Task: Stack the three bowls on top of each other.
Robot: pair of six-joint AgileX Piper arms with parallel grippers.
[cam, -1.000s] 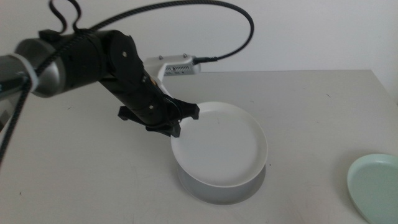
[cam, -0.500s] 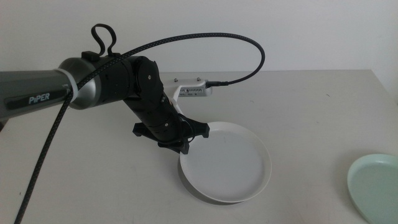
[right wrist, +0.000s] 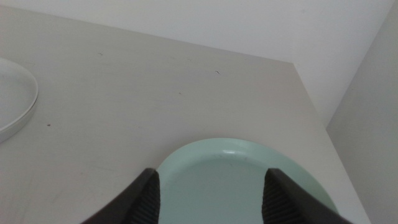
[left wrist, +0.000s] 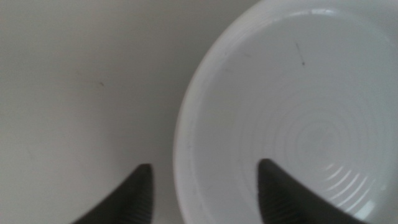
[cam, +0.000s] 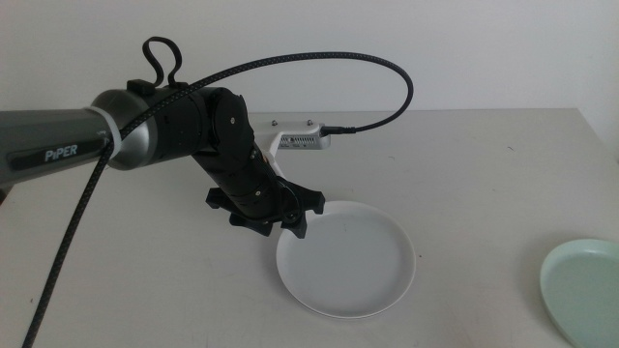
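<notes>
The white bowl (cam: 346, 259) lies flat at the table's middle front. My left gripper (cam: 280, 220) is at its far-left rim. In the left wrist view the left gripper (left wrist: 205, 193) is open, one jaw outside the white bowl (left wrist: 298, 118) and one inside, with the rim between them. The pale mint green bowl (cam: 585, 290) sits at the right front edge of the table. My right gripper (right wrist: 211, 196) is held open well above the table, pointing nearly level toward the mint bowl (right wrist: 249, 180), and is out of the middle view. The grey bowl is hidden.
A black cable (cam: 319, 68) arcs above the left arm to a white camera block (cam: 300, 138). The beige table (cam: 484, 164) ends close to the right of the mint bowl. The white bowl's edge (right wrist: 15, 99) shows in the right wrist view.
The white bowl has come down from a tilt onto the grey bowl and now covers it. The left gripper sank with it. The mint bowl has not moved.
</notes>
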